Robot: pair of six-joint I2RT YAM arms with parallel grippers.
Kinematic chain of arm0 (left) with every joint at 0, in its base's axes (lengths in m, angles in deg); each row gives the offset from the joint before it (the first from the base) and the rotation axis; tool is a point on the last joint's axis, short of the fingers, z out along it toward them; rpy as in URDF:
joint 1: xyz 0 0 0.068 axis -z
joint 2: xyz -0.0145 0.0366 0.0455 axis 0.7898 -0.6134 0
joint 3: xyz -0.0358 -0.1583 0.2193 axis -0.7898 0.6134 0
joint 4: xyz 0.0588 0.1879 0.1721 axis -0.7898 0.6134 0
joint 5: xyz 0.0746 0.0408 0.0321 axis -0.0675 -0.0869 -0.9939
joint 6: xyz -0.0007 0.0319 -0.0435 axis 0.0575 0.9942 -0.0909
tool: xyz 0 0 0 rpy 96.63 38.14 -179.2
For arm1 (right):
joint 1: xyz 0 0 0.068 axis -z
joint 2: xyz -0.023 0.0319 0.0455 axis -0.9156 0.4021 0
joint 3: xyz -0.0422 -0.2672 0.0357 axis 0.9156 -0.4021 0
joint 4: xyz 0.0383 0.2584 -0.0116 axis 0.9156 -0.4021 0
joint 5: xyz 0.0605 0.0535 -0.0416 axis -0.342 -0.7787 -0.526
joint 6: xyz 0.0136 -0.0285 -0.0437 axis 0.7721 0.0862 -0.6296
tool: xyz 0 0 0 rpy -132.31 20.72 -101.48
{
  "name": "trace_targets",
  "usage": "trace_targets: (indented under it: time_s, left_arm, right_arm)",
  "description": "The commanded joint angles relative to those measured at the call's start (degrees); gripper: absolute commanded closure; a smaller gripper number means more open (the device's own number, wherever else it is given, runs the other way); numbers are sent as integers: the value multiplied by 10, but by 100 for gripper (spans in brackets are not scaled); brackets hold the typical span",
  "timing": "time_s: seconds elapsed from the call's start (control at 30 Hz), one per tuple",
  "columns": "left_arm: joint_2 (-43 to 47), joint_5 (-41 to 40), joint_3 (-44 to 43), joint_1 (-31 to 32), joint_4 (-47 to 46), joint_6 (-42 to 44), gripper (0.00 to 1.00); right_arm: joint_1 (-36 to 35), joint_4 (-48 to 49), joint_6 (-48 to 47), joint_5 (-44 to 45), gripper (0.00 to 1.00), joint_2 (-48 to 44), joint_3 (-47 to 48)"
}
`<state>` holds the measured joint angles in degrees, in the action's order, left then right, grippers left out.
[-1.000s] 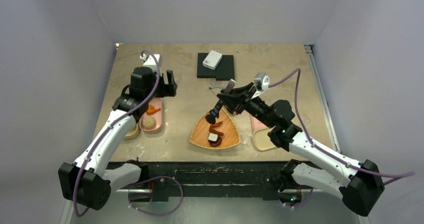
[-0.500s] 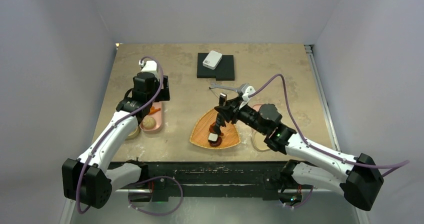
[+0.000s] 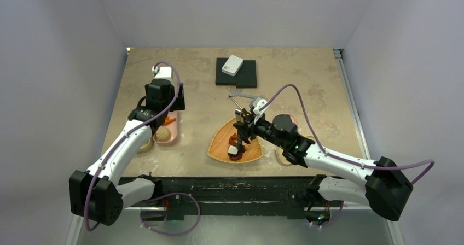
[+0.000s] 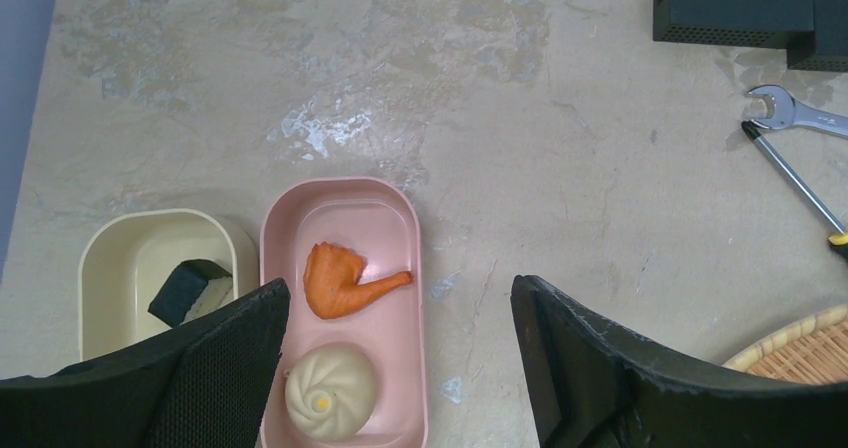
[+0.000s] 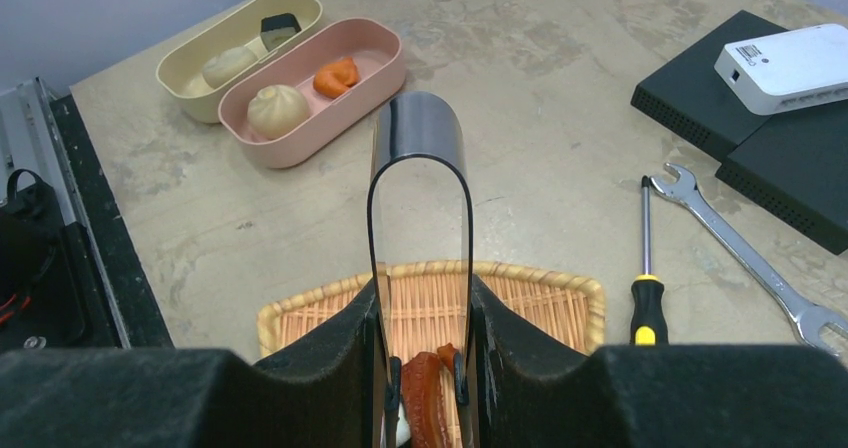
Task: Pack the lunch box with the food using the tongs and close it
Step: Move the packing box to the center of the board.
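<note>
Tongs (image 5: 420,133) pinching 1 red bit (image 5: 425,393), R gripper (image 5: 422,338) squeezing them.
L gripper (image 4: 395,318) gaping wide; pink box (image 4: 345,223) holding 2 pcs (image 4: 345,283), cream box (image 4: 130,258) 2.

A: What is the right gripper (image 5: 422,343) holding?
B: The tongs (image 5: 420,138), pressed between its fingers, with the looped end arching upward.
A: And the tips?
B: They sit either side of a red food piece (image 5: 425,393) on the woven tray (image 5: 540,308).
A: Beyond that?
B: A pink box (image 5: 300,148) holding a bun (image 5: 277,109) and an orange piece (image 5: 337,75), touching a cream box (image 5: 180,93).
</note>
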<state>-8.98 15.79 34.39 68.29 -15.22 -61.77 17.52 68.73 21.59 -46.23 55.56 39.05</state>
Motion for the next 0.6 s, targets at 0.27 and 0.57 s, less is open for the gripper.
trace_targets:
  time_s: [0.27,0.57]
  left_arm:
    - [-22,-3,-17,-15,2,7,19]
    - [-25,5,-17,-22,3,5,19]
  right_arm:
    - [-11,49,-29,34,75,12,-3]
    - [-12,56,-30,42,82,16,-8]
